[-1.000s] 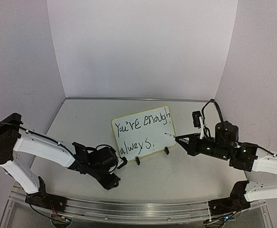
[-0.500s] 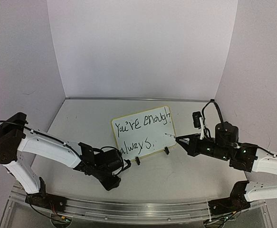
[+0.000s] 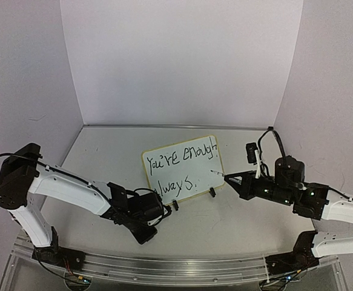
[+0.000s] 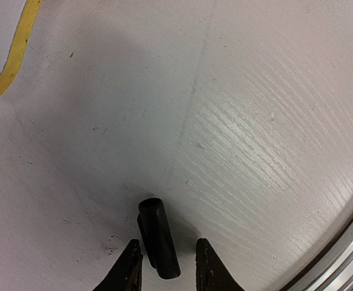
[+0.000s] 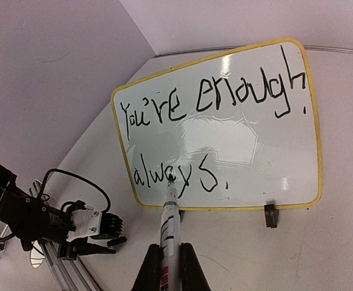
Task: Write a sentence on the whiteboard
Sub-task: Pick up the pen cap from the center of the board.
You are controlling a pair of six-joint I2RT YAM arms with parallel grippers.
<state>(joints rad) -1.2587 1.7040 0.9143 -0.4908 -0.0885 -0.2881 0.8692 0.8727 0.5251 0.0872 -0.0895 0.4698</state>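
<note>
The whiteboard (image 3: 185,182) stands tilted on the table, and its yellow rim (image 4: 16,57) shows in the left wrist view. The sentence (image 5: 212,100) reads "You're enough" over "always." in black. My right gripper (image 5: 170,267) is shut on a marker (image 5: 171,218), whose tip hangs in front of the word "always" (image 5: 170,174). A black marker cap (image 4: 158,239) lies on the table. My left gripper (image 4: 167,264) is open, one finger on each side of the cap with a gap at both. From above, the left gripper (image 3: 163,210) sits low by the board's left foot.
Two black clip feet (image 3: 212,193) (image 3: 175,205) hold the board up. An aluminium rail (image 3: 176,267) runs along the near table edge and shows again as a rail (image 4: 346,242) close to the left gripper. White walls close off the back and both sides.
My left arm has slid right along the table toward the board's left foot, and its jaws have narrowed. The right arm and marker have stayed still.
</note>
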